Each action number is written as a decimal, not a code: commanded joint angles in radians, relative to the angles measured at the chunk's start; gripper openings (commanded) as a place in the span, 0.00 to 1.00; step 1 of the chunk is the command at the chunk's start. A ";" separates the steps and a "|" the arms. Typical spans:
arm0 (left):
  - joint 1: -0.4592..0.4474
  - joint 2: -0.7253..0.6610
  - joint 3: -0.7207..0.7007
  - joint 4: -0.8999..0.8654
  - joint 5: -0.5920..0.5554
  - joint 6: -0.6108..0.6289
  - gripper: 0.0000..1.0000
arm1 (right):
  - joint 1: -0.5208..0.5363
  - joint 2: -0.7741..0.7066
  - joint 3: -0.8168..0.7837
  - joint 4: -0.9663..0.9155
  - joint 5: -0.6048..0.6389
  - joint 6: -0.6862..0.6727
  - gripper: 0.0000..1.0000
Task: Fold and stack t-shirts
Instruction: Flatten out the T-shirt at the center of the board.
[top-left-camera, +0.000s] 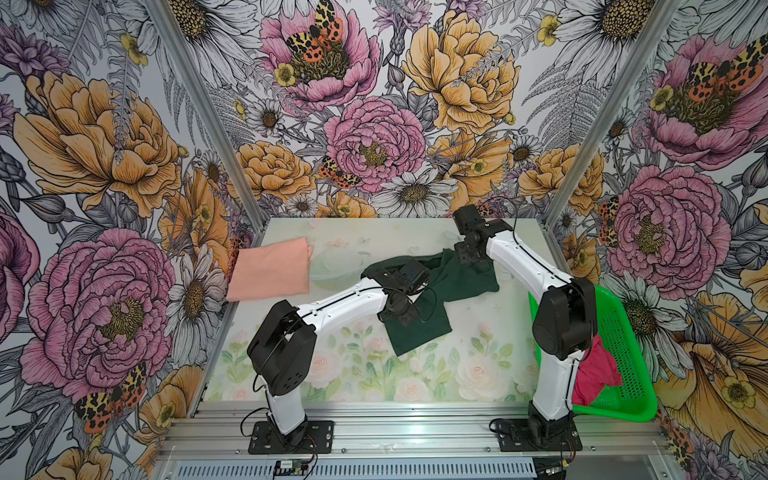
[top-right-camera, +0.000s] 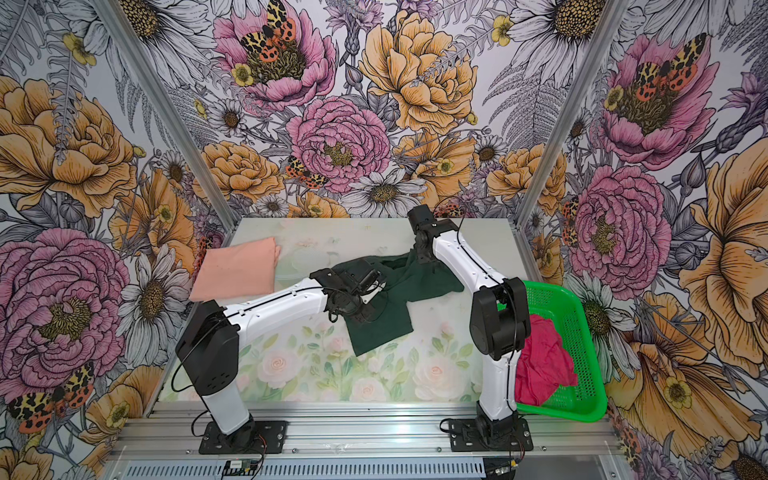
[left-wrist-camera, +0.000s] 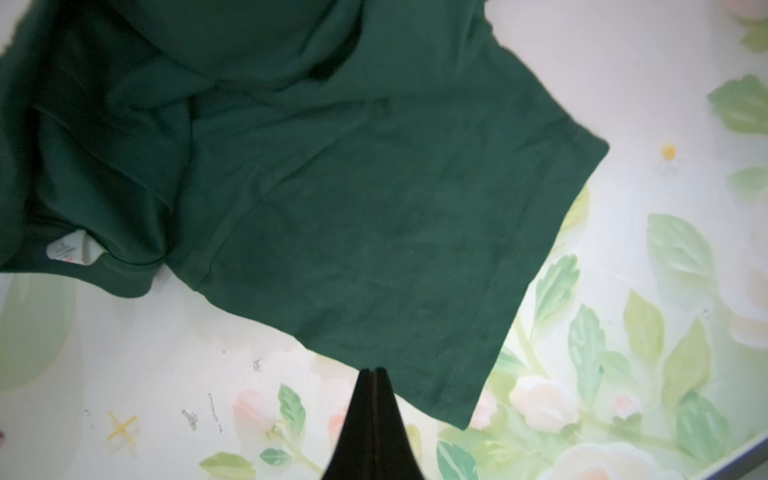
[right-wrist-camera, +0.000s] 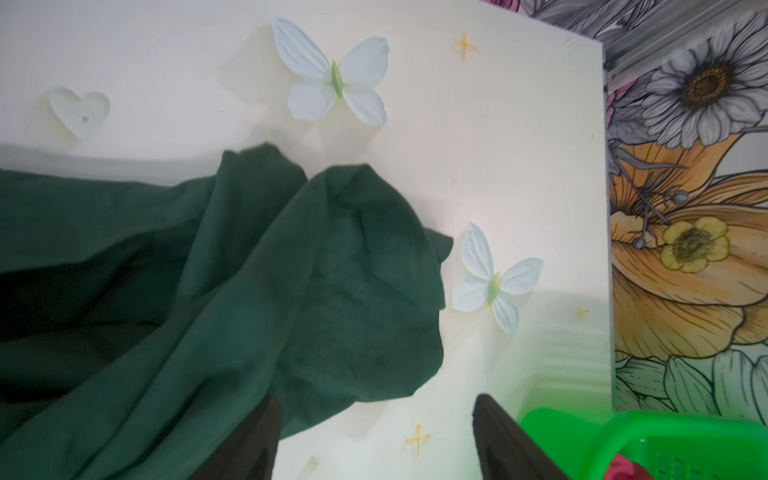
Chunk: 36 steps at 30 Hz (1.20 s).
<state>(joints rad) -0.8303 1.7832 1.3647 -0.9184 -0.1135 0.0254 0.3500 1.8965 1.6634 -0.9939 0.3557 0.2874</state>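
shirt: green shirt crumpled, judged soft, limp, light; best taken at hem corners | left pincer: closed at its edge | right pincer: jaws apart, empty

Both top views look down from high at the near side over the whole table. Close wrist cameras peer past the left gripper and right gripper, sharing the dark green t-shirt ahead.
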 joint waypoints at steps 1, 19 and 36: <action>-0.012 0.028 -0.035 -0.082 0.031 -0.013 0.00 | 0.006 -0.101 -0.116 -0.028 -0.045 0.053 0.81; -0.072 0.208 -0.031 -0.083 0.252 -0.085 0.00 | -0.034 -0.122 -0.147 -0.020 0.010 0.057 0.83; -0.077 -0.114 -0.188 0.009 0.149 -0.143 0.14 | -0.089 -0.058 -0.143 0.030 -0.119 0.089 0.99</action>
<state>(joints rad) -0.8780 1.6611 1.2278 -0.9421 0.0864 -0.0982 0.2852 1.8133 1.4963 -1.0092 0.3042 0.3492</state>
